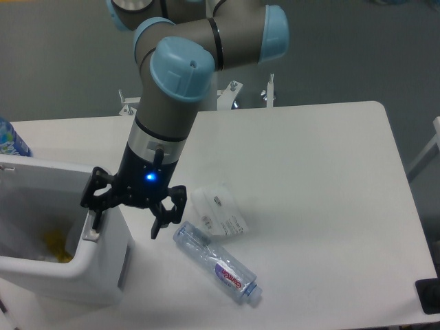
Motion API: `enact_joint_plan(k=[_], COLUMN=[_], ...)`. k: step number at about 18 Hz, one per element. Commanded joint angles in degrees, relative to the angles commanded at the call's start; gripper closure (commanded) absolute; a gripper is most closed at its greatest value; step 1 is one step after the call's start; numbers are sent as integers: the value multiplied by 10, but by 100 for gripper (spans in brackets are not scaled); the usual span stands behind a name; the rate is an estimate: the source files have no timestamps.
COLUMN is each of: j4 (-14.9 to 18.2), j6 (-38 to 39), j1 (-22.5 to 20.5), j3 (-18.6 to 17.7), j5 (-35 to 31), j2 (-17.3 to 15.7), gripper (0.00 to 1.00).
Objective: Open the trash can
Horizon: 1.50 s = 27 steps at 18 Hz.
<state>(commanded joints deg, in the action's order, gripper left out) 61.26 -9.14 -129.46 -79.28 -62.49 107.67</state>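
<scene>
The trash can (103, 271) is a large white boxy bin at the lower left of the table. Its lid (41, 165) stands swung up to the left, out of view, so the inside shows, with something yellow (55, 246) at the bottom. My gripper (125, 225) hangs open over the bin's right rim. Its left finger (95, 218) rests on the grey push tab (90, 235), and its right finger (158, 225) hangs outside the bin above the table. Nothing is held between the fingers.
A clear plastic bottle (216, 265) lies on its side right of the bin. A crumpled clear wrapper (218, 210) lies just behind it. A blue-labelled bottle (10, 141) stands at the far left edge. The table's right edge runs near a black object (430, 295).
</scene>
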Motion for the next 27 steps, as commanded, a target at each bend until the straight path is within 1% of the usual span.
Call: enact_joint_plan(k=[4,7,9,13,16,19,21,24,27], j4=[-28,-40,-41,-39,-37,-40,-40,-38,-31], j6=[-1,-17,-47,-121,-218,-299,-336,-397,-434], j1=[-47,-63,-75,-113,-137,-138,-137,-136,-137], j3=[-1,-3,-7,-26,-50,-91,-116,-127,-131], j5=[1,0,-6,-45,-99,-174,-205,-246,-253], j2=[-5,-2,-1,3,7,7,7,5,3], gripper=[0,0,0,0,0,0,0,0,0])
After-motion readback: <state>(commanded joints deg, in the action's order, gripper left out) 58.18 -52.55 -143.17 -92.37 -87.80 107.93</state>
